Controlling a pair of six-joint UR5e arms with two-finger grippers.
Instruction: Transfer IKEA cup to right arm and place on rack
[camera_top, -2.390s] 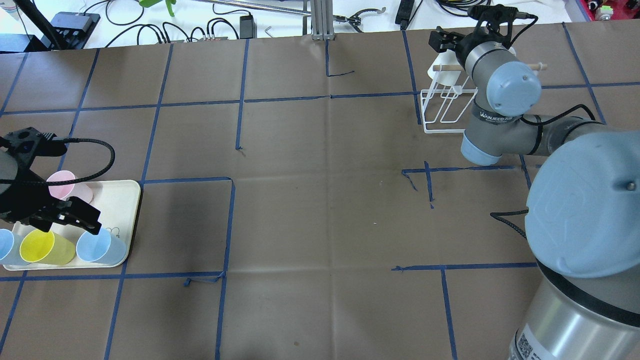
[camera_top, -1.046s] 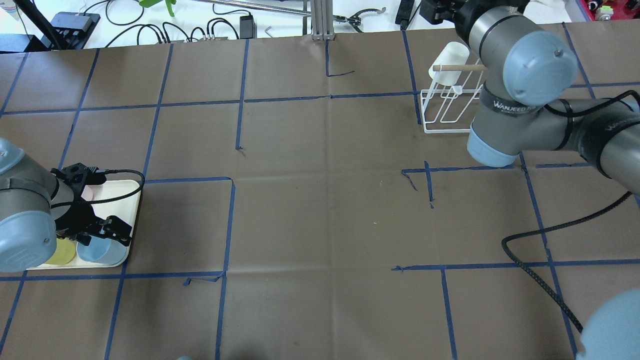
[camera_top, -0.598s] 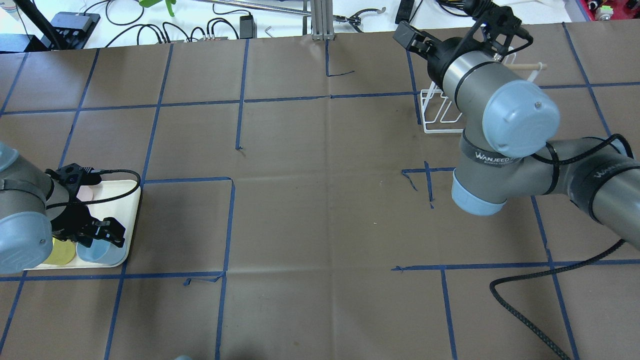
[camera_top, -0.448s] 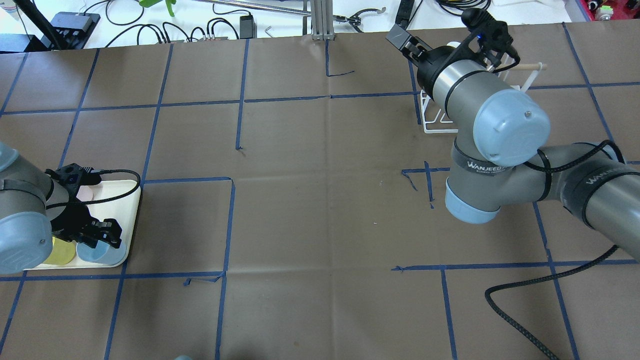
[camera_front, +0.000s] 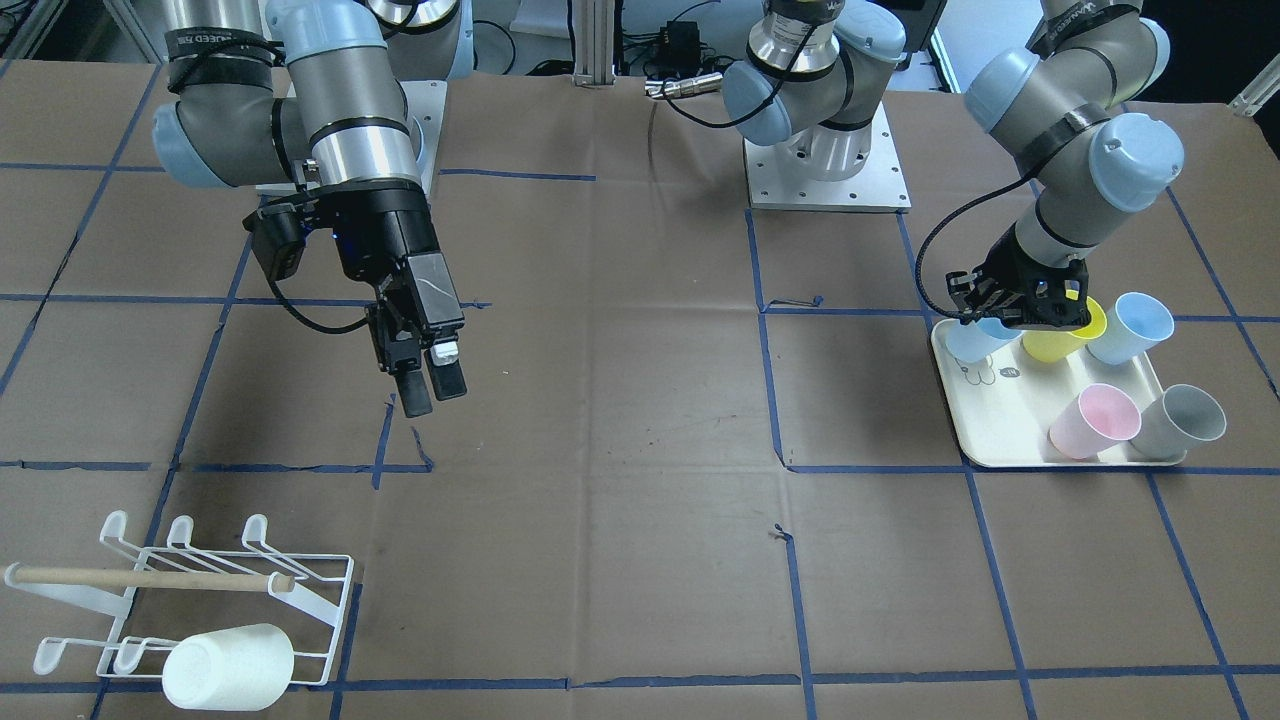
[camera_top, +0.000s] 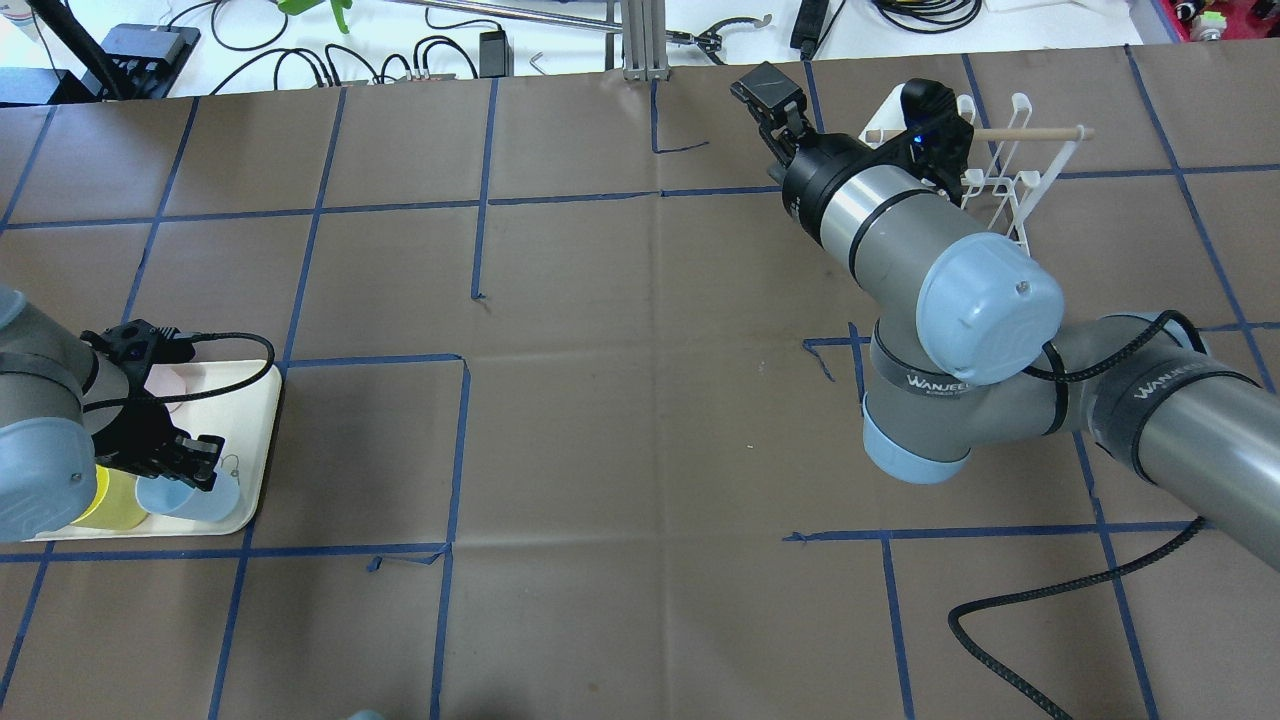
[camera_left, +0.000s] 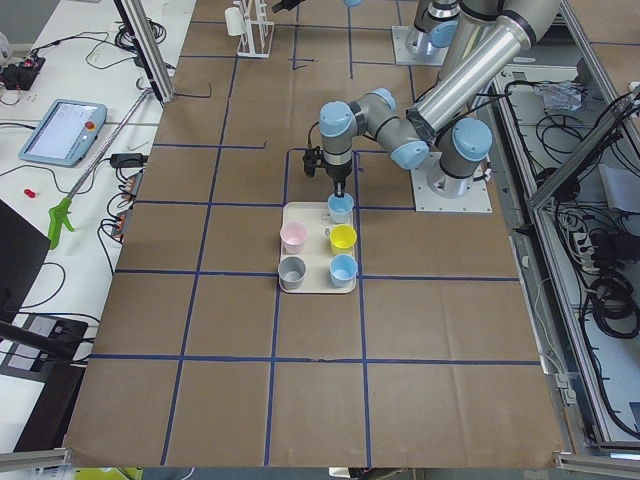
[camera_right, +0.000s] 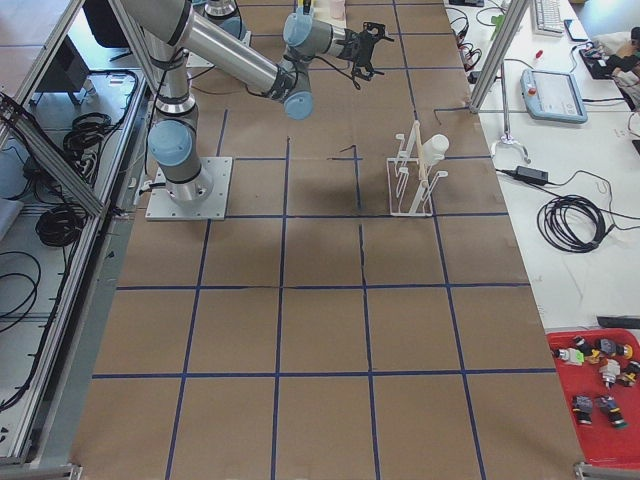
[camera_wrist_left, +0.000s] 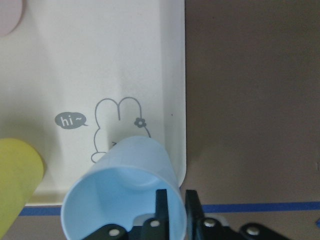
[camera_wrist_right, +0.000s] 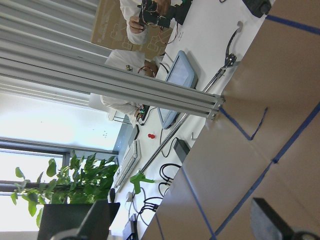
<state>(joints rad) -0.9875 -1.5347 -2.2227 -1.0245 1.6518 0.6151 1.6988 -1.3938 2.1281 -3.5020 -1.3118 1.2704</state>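
My left gripper (camera_wrist_left: 173, 197) is shut on the rim of a light blue cup (camera_wrist_left: 120, 185), one finger inside and one outside. The cup is tilted over the near corner of the cream bunny tray (camera_wrist_left: 150, 75). The front view shows the same gripper (camera_front: 1012, 318), cup (camera_front: 968, 343) and tray (camera_front: 1000, 430). My right gripper (camera_front: 430, 388) is open and empty, hanging above the bare table. The overhead view shows it (camera_top: 768, 100) left of the white wire rack (camera_top: 1005, 185). The rack (camera_front: 180, 590) holds a white cup (camera_front: 228, 667).
The tray also carries a yellow cup (camera_front: 1065, 345), a second blue cup (camera_front: 1130, 325), a pink cup (camera_front: 1095, 420) and a grey cup (camera_front: 1185, 418). A wooden dowel (camera_front: 150, 578) lies across the rack. A black cable (camera_top: 1040, 640) trails on the table's right side.
My left gripper came down from above the tray and shut on the blue cup's rim. My right arm swung away from the rack toward the table's middle.
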